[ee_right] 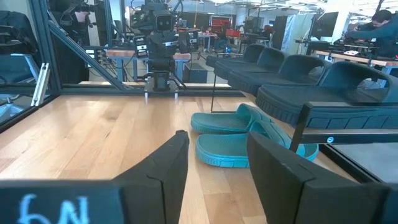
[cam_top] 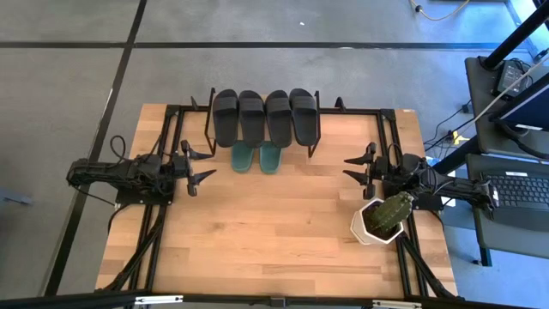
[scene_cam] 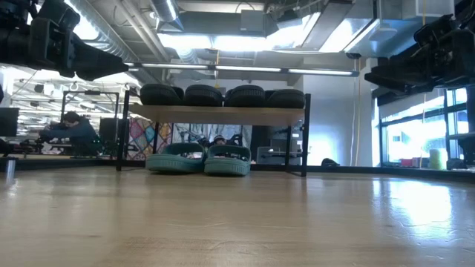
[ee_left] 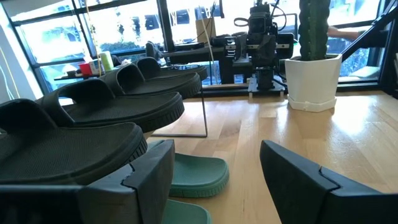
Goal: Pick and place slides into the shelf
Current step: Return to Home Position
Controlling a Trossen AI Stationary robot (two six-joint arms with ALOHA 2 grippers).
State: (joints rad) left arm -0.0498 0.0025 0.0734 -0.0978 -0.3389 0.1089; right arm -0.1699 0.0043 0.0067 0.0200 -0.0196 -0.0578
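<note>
Slides are being kept all together at the shelf [scene_cam: 223, 113]: four black slides [cam_top: 265, 116] are being carried side by side on its top board, while two green slides [cam_top: 258, 158] are being sheltered beneath it on the tabletop [cam_top: 274, 232]. The left hand [cam_top: 208, 163] is being held spread and empty to the left of the shelf, and the right hand [cam_top: 347, 168] likewise to its right. Both are being kept clear of it, presumably because nothing is left to be picked.
</note>
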